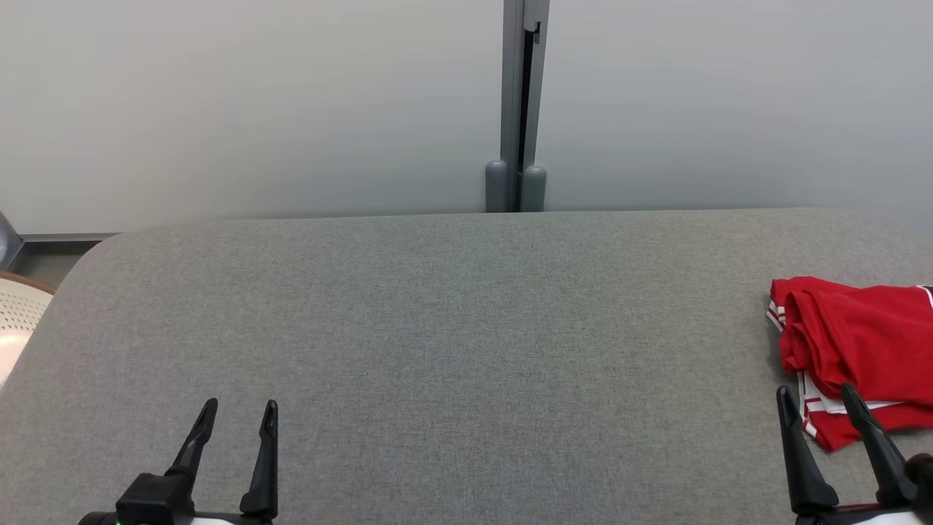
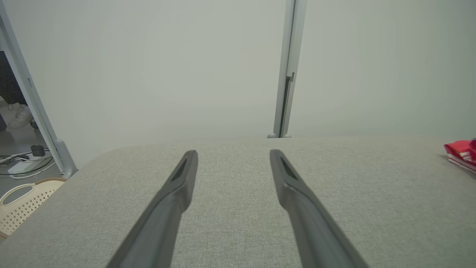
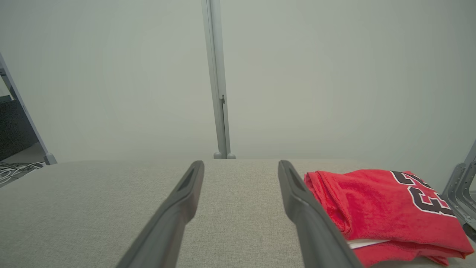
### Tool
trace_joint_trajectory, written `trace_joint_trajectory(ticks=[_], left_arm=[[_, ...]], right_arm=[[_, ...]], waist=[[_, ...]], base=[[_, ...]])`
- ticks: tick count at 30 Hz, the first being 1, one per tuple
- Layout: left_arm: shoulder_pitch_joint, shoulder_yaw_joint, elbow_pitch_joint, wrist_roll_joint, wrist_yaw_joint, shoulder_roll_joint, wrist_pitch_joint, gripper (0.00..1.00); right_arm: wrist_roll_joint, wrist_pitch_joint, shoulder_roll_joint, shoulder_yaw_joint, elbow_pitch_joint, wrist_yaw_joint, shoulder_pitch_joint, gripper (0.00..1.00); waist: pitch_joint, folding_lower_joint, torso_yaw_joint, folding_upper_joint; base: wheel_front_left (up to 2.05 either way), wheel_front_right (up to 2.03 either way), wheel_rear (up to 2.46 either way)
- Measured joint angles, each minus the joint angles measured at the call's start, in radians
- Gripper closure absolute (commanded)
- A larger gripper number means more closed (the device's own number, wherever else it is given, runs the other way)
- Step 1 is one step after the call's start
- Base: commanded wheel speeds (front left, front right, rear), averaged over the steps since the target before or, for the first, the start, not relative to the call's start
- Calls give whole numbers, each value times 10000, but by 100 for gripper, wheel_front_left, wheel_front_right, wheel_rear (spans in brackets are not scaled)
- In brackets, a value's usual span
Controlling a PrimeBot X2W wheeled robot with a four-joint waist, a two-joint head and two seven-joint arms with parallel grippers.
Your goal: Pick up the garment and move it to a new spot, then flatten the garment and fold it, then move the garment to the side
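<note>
While we hold both arms low over the near edge of the grey counter (image 1: 466,328), neither hand has anything in it. Our left hand (image 1: 241,402) sits at the near left with its two dark fingers spread wide; in its wrist view, the left hand (image 2: 233,151) has bare fabric between and beyond the tips. Our right hand (image 1: 815,389) sits at the near right, equally wide apart and empty.

We see the red garment (image 1: 853,343) lying folded in layers at the right side of the counter, with white stripes on its trim. From the right wrist, the right hand (image 3: 241,162) points past the garment (image 3: 379,201), which lies just right of the right finger and shows black lettering edged in white. That finger does not touch the cloth. From the left wrist, the garment (image 2: 461,152) is a small red patch far to the right.

A cream perforated basket (image 1: 18,313) stands off the counter's left end, and a grey post (image 1: 517,109) splits the pale wall beyond.
</note>
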State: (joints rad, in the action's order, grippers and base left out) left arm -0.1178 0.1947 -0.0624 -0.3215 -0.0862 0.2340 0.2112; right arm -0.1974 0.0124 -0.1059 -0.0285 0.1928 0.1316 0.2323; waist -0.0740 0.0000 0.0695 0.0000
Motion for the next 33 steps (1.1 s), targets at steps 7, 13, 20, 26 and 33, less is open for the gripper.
trace_joint_trajectory(ticks=[7,13,20,26,33], left_arm=[[2,10,-35,-44,-35,38,-8,0],[34,13,-58,-48,-77,38,109,0],[37,56,-205,-21,-115,36,203,100],[-174,79,-516,-516,-56,-222,29,100],[-65,-211,-652,-1737,150,-326,-268,100]], right_arm=[[-17,12,4,21,-86,0,-13,0],[-21,25,-31,42,-146,0,-38,0],[-144,19,-54,50,-213,2,-34,100],[-660,21,71,98,-612,2,39,100],[-2017,71,75,71,-1001,2,-224,100]], waist=[[30,0,-38,0],[14,0,-81,0],[-8,0,-55,0],[14,0,-73,0],[56,0,-109,0]], base=[[0,0,0],[0,0,0],[0,0,0],[0,0,0],[0,0,0]])
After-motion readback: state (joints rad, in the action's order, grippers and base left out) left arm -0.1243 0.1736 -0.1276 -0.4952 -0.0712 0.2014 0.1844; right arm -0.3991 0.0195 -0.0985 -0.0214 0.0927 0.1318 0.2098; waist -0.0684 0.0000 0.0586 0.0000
